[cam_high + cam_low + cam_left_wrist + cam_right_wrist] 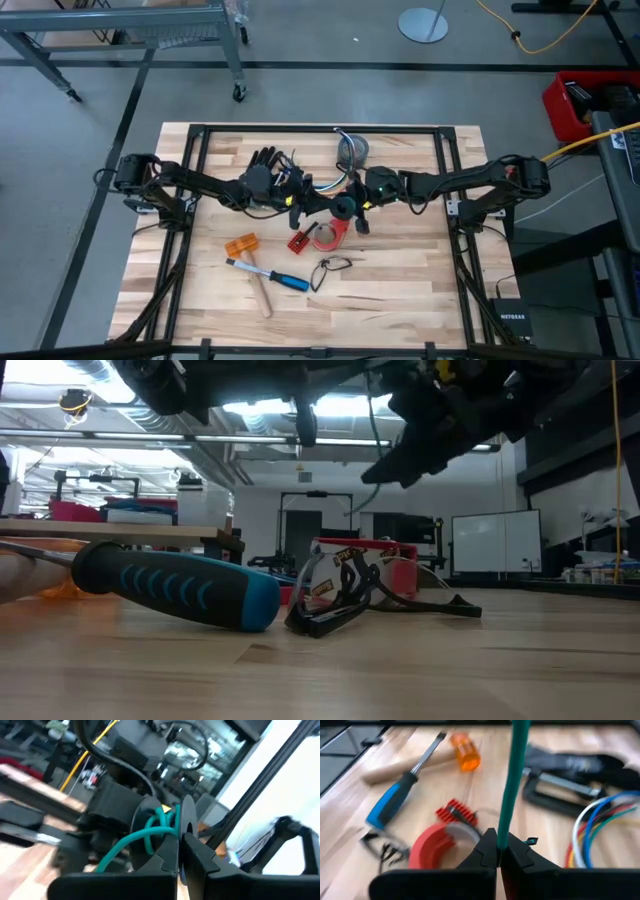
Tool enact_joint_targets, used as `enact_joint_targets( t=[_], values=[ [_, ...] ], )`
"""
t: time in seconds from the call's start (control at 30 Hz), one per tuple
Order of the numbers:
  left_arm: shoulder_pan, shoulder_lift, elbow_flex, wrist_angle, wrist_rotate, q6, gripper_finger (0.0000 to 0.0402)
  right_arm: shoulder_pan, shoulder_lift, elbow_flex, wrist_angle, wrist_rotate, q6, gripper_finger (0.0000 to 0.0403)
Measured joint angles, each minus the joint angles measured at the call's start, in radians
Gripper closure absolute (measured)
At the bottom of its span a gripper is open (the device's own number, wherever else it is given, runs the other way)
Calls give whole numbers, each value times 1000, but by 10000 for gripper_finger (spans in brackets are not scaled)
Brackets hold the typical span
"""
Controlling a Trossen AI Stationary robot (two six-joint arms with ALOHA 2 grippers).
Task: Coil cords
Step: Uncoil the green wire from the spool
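Two dark arms meet over the middle of the slatted wooden table [400,290]. The left gripper [180,851] is closed on the rim of a dark spool of green wire, with the cords [150,832], a loose bundle of thin, glossy multicoloured wires, lying on the table. The right gripper [499,851] is pinched shut on one green wire running straight up from its fingertips, with blue, white, yellow and red loops beside it. On the table lie one black glove [262,172], one red tape roll [436,846], one blue-handled screwdriver [395,799], one wooden-handled hammer [262,292] with an orange head [240,245] and one pair of black-framed safety glasses [335,595].
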Motion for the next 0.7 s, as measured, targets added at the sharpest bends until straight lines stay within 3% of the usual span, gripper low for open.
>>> enact_joint_targets(
  t=[0.3, 0.5, 0.7],
  values=[
    [80, -96, 0, -291, -3, 71, 401, -1, -72, 3, -271, -26, -3, 397],
    [116, -123, 4, -244, -47, 94, 399, 2, -95, -6, -324, -137, 2, 397],
    [106, -119, 2, -207, -34, 70, 399, 2, -92, -4, -306, -3, 14, 398]
  ],
)
